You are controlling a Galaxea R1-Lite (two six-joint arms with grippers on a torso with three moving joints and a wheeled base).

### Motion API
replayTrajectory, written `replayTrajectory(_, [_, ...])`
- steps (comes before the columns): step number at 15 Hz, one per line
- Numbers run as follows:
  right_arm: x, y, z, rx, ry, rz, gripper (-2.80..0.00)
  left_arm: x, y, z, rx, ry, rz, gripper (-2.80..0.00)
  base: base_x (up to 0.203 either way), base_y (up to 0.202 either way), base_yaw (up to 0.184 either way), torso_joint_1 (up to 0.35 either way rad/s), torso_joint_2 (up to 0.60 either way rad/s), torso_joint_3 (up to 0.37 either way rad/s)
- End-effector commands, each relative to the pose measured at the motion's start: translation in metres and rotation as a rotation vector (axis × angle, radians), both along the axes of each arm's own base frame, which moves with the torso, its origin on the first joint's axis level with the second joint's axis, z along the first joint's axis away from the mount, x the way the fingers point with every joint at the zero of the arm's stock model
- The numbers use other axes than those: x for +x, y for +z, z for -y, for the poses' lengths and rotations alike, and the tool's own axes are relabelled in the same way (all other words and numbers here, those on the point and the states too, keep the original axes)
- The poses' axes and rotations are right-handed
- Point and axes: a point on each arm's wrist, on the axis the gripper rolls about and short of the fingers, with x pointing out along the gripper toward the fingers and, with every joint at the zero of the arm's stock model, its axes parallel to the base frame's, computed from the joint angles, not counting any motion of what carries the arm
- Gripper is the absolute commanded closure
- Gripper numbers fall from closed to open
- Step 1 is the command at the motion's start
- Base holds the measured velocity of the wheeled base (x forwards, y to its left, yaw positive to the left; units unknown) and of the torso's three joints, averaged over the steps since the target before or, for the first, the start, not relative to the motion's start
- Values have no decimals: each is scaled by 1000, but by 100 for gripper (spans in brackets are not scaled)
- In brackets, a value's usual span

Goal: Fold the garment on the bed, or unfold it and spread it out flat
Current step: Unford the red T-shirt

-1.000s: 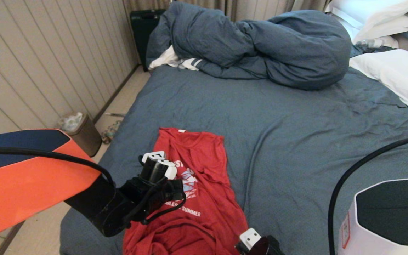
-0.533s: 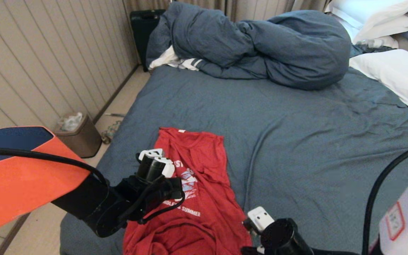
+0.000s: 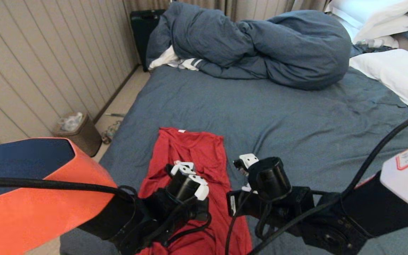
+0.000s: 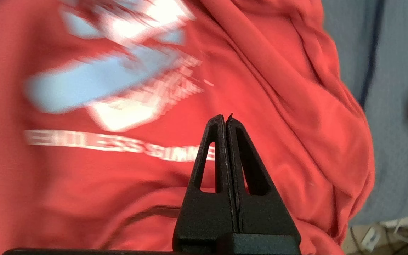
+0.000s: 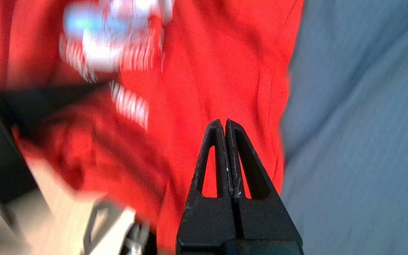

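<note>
We hover both arms over the red T-shirt [image 3: 190, 148], which lies rumpled on the near left of the bed [image 3: 296, 124]. Left end effector [image 4: 226, 118] and right end effector [image 5: 224, 122] are clenched, empty. Next we judge: open, descend, pinch edges.

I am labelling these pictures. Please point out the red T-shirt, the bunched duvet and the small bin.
red T-shirt [image 3: 193, 148], head view, upper chest.
bunched duvet [image 3: 260, 46], head view, middle.
small bin [image 3: 80, 134], head view, side wall.

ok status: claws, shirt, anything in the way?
Left claw shut, empty, above shirt print. Right claw shut, empty, over the red shirt's edge. Shirt rumpled, narrow, on bed. Nothing blocking.
</note>
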Motion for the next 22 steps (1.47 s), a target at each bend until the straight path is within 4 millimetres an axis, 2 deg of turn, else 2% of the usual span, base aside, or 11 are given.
replayTrajectory(1, [21, 0, -9, 9, -20, 6, 0, -1, -18, 9, 31, -10, -23, 0, 0, 0, 0, 0, 0, 0])
replayTrajectory(2, [31, 2, -11, 7, -27, -2, 0, 1, -25, 11, 50, 1, -25, 0, 0, 0, 0, 0, 0, 0])
replayTrajectory(5, [62, 9, -19, 25, -53, 13, 0, -1, -27, 4, 81, 48, -7, 0, 0, 0, 0, 0, 0, 0])
replayTrajectory(10, [79, -1, -31, 4, -34, -31, 0, -17, -45, -12, 133, 49, -60, 0, 0, 0, 0, 0, 0, 0])
replayTrajectory(12, [83, 2, -31, 14, -38, -20, 0, -35, -52, -12, 149, 13, -91, 0, 0, 0, 0, 0, 0, 0])
replayTrajectory(14, [89, 4, -23, 17, -63, -15, 0, -62, -59, -9, 189, -59, -116, 0, 0, 0, 0, 0, 0, 0])
replayTrajectory(19, [95, 7, -16, 21, -82, -8, 0, -127, -55, 7, 211, -244, -115, 0, 0, 0, 0, 0, 0, 0])
replayTrajectory(22, [99, 8, -17, 25, -85, 0, 0, -154, -63, 7, 253, -326, -128, 0, 0, 0, 0, 0, 0, 0])
